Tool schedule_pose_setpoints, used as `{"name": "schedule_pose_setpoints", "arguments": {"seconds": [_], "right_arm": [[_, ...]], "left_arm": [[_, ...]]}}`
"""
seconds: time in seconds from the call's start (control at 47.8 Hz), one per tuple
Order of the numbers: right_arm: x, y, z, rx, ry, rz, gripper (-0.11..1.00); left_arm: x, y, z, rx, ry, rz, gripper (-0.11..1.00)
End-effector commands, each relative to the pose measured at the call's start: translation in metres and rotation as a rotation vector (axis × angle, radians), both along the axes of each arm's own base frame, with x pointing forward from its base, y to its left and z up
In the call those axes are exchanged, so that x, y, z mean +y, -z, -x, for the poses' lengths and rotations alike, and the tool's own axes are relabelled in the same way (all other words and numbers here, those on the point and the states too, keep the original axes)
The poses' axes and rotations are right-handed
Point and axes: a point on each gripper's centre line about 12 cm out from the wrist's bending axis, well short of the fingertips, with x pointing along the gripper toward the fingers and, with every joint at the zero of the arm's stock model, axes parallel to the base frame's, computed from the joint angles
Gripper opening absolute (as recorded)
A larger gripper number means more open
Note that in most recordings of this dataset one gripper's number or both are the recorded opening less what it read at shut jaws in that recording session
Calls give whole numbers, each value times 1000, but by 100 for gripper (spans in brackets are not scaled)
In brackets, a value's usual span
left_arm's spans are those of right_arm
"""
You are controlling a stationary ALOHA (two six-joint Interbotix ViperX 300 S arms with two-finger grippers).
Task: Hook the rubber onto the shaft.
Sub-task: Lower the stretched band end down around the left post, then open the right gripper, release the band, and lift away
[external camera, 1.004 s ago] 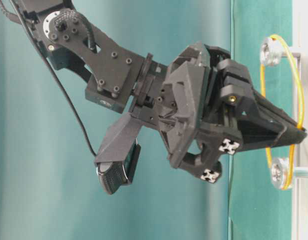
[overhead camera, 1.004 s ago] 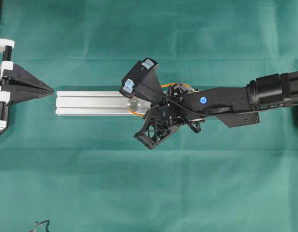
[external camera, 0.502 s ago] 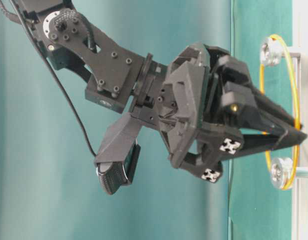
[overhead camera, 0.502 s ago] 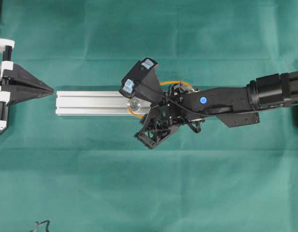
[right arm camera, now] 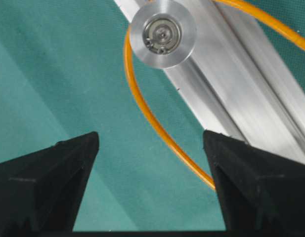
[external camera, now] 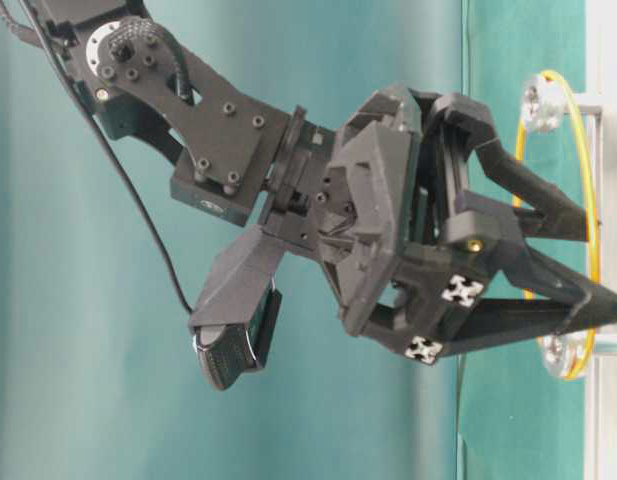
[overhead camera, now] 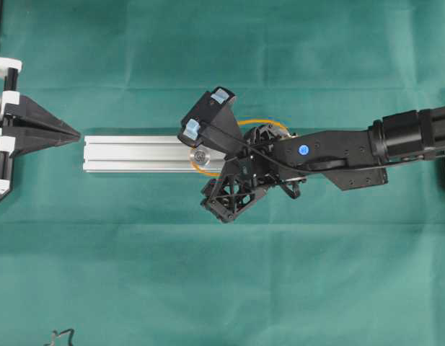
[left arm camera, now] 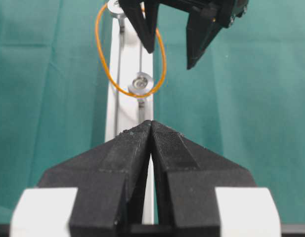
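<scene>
Fingers (right arm camera: 43, 182) of the right gripper (external camera: 578, 270) stand wide apart with nothing between them, straddling the orange rubber (left arm camera: 104, 74). That rubber loops around both flanged shafts (right arm camera: 162, 32) on the aluminium rail (overhead camera: 135, 153), apparently hooked. Left gripper (left arm camera: 151, 129) fingers are pressed together, parked well clear.

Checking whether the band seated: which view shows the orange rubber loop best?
The left wrist view: the rubber shows as an almost complete loop around both silver discs on the rail. Table-level shows it edge-on, partly behind the right gripper. Overhead shows only arcs beside the arm; the right wrist shows a partial curve.
</scene>
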Motion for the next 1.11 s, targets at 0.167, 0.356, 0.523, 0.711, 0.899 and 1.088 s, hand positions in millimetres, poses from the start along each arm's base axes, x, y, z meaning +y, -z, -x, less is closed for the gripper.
{"name": "schedule_pose_setpoints", "arguments": {"seconds": [0.167, 0.356, 0.523, 0.711, 0.899, 1.088], "right_arm": [[1, -40, 2, -91, -9, 1, 89], [-3, -68, 12, -121, -11, 23, 89], [-6, -90, 24, -128, -7, 41, 89], [-8, -113, 35, -158, -2, 43, 89], [-9, -129, 45, -164, 4, 47, 89], [-10, -129, 46, -156, 4, 55, 89]], "left_arm": [[-1, -11, -3, -26, 3, -1, 0], [-1, -12, -3, -29, 3, -1, 0], [-1, -12, -3, -28, 3, -1, 0], [-1, -12, -3, -32, 3, -1, 0], [-1, -12, -3, -31, 5, -1, 0], [-1, -12, -3, -34, 3, -1, 0]]}}
